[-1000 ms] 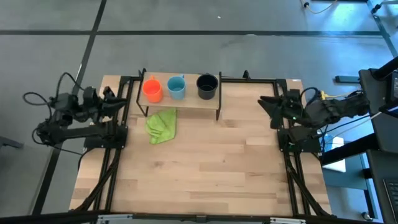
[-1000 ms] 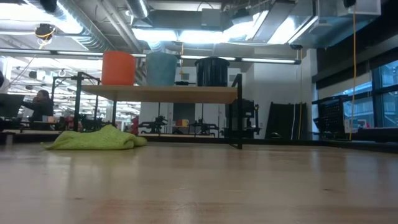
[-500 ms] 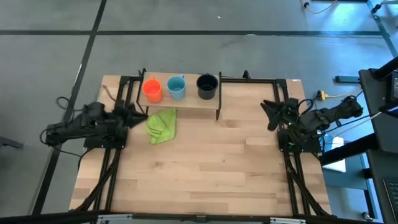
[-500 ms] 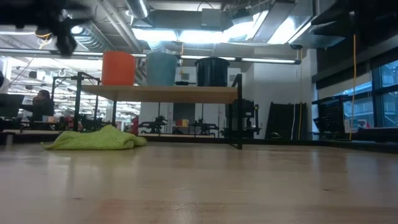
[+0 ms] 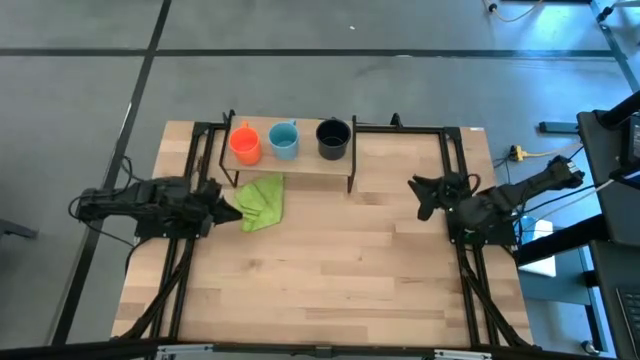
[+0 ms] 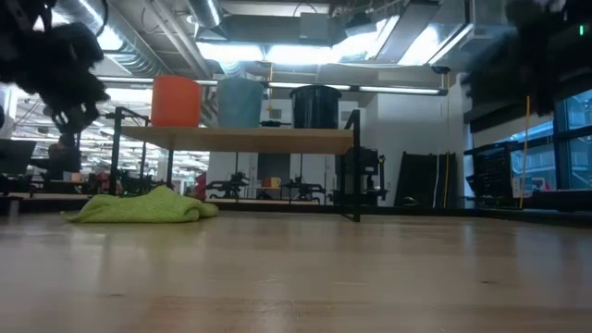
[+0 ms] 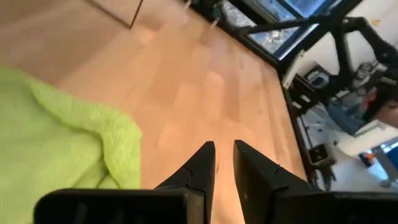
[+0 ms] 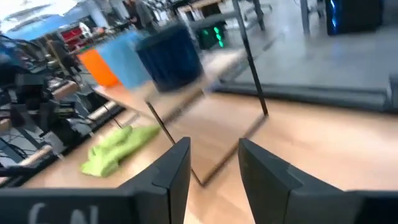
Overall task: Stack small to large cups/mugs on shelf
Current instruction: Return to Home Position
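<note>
Three mugs stand side by side on the shelf [image 5: 300,166] at the table's far edge: orange [image 5: 244,144], light blue [image 5: 284,140] and dark navy [image 5: 333,138], each on its base. The low view shows them as orange [image 6: 176,102], blue [image 6: 240,102] and navy [image 6: 315,106] on the board [image 6: 240,140]. My left gripper [image 7: 224,152] hovers well above the table beside the green cloth's near-left edge, its fingers a narrow gap apart, holding nothing. My right gripper [image 8: 214,149] is open and empty at the table's right side [image 5: 420,195], pointing toward the shelf.
A crumpled green cloth [image 5: 260,201] lies on the tabletop just in front of the shelf's left end. Black frame rails [image 5: 175,280] run along the table's left and right sides. Bare wood [image 5: 330,270] stretches from the middle to the near edge.
Both arms have come down toward the tabletop. My left gripper has swung toward the table's right and near side, ending next to the green cloth. My right gripper has dropped and shifted a little toward the near edge and the table's middle. The mugs and cloth have stayed put.
</note>
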`<state>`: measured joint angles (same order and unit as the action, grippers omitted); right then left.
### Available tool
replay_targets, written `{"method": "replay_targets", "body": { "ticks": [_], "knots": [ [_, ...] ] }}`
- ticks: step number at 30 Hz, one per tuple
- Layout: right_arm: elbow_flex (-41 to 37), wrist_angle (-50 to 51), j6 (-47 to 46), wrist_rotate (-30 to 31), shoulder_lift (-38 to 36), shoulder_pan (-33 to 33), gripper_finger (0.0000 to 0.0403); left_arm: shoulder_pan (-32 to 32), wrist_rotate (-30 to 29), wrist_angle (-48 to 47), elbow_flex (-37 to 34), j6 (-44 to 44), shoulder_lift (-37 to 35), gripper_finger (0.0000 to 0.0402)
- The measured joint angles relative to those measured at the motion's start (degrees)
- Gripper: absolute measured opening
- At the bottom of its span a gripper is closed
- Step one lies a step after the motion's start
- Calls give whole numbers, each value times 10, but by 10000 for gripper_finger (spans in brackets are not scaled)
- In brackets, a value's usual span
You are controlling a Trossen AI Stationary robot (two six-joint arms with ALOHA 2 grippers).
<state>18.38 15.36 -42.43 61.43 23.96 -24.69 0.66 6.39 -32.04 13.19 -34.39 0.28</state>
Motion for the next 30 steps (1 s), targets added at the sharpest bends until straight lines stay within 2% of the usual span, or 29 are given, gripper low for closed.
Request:
{"method": "replay_targets", "body": {
  "ticks": [4, 6, 10, 11, 15, 18, 22, 25, 30],
  "knots": [
    [-74, -23, -122, -1, 1, 0, 135, -18, 9, 52, -37, 1, 1, 50],
    [-113, -86, -174, -3, 1, 0, 135, -25, -3, 63, -48, 3, 4, 50],
    [-175, -299, -69, -63, 12, 0, 135, -40, -43, 72, -61, -1, 16, 50],
    [-180, -312, -51, -75, 13, 0, 135, -44, -53, 72, -61, 7, 17, 50],
    [-180, -307, -53, -77, 24, 1, 135, -56, -104, 70, -61, 36, 41, 50],
    [-180, -289, -53, -71, 42, 1, 135, -58, -105, 71, -61, 56, 58, 54],
    [-180, -203, -58, -90, 72, 1, 135, -57, -103, 71, -61, 67, 89, 52],
    [-180, -190, -110, -127, 98, 1, 135, -58, -92, 70, -61, 25, 109, 49],
    [-180, -192, -91, -151, 132, 1, 136, -57, -86, 69, -61, -20, 132, 48]
  ]
}}
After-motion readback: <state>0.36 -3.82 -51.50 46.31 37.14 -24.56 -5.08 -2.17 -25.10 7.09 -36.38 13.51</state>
